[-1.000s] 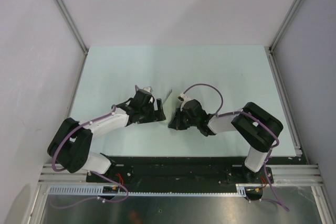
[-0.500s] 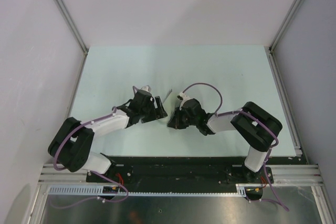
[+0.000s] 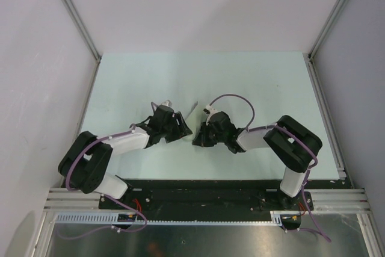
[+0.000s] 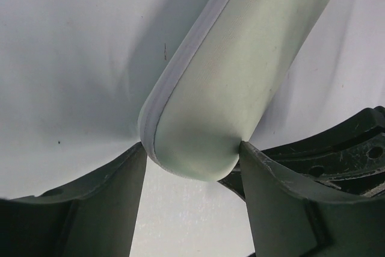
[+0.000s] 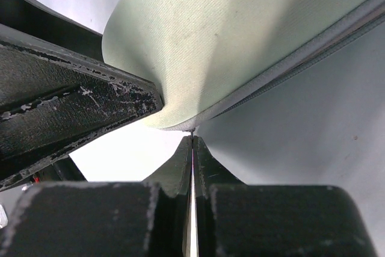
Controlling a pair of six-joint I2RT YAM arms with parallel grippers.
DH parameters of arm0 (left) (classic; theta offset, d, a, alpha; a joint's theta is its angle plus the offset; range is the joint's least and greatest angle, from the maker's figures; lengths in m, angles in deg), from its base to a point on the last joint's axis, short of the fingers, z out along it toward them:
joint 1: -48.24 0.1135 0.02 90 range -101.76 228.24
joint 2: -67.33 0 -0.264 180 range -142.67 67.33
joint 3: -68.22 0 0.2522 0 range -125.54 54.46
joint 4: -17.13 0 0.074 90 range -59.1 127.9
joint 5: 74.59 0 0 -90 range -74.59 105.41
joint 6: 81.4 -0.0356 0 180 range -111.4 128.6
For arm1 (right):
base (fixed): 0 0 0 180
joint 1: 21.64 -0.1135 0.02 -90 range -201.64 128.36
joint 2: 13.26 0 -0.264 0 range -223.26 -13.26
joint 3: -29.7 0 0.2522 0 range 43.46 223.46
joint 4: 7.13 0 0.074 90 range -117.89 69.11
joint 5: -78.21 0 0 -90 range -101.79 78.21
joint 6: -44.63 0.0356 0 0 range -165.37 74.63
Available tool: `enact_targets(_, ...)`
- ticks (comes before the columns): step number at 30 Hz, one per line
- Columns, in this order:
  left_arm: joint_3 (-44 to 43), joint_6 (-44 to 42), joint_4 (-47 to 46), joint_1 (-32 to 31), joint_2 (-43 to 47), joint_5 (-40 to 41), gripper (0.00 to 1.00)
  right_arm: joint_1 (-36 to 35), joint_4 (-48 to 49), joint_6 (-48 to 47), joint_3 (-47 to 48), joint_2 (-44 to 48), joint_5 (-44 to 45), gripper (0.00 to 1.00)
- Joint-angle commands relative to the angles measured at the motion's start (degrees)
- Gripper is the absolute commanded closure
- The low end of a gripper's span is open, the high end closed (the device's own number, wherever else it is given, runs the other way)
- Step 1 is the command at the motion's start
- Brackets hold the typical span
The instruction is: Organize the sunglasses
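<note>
The sunglasses are hidden in every view. An oblong beige case [image 4: 240, 58] with a grey zip seam lies mid-table, and from above only a thin pale strip of the case [image 3: 191, 111] shows between the two wrists. My left gripper [image 4: 192, 145] straddles the case's rounded end, one finger [image 4: 108, 197] touching each side. My right gripper [image 5: 192, 138] is shut, its tips pinched on a tiny dark tab at the zip seam of the case [image 5: 240, 28]. In the top view the left gripper [image 3: 182, 126] and the right gripper [image 3: 196, 138] nearly meet.
The pale green table [image 3: 240, 82] is walled by aluminium posts and grey panels on three sides. The left gripper's black finger [image 5: 72, 106] presses the case close beside my right fingertips. Both arm bases sit on the black rail [image 3: 198, 194] at the near edge.
The left gripper's jaws have narrowed onto the case end, and its wrist has shifted slightly toward the right gripper. The right gripper has stayed shut in place.
</note>
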Motion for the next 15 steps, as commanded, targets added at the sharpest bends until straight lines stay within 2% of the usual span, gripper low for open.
enact_targets(1, 2.89, 0.19, 1.62, 0.38, -2.32, 0.19, 0.35, 1.81, -1.29, -2.13, 1.93, 1.14, 1.68, 1.0)
enact_targets(7, 3.24, -0.61, 2.32, 0.3, -4.78, -0.43, 0.4, 3.56, -5.06, -6.87, 4.21, 1.31, 3.6, 1.0)
enact_targets(15, 3.24, -1.57, 3.38, 0.38, -6.28, -1.13, 0.4, 6.82, -11.57, -14.78, 7.11, 2.11, 8.18, 1.0)
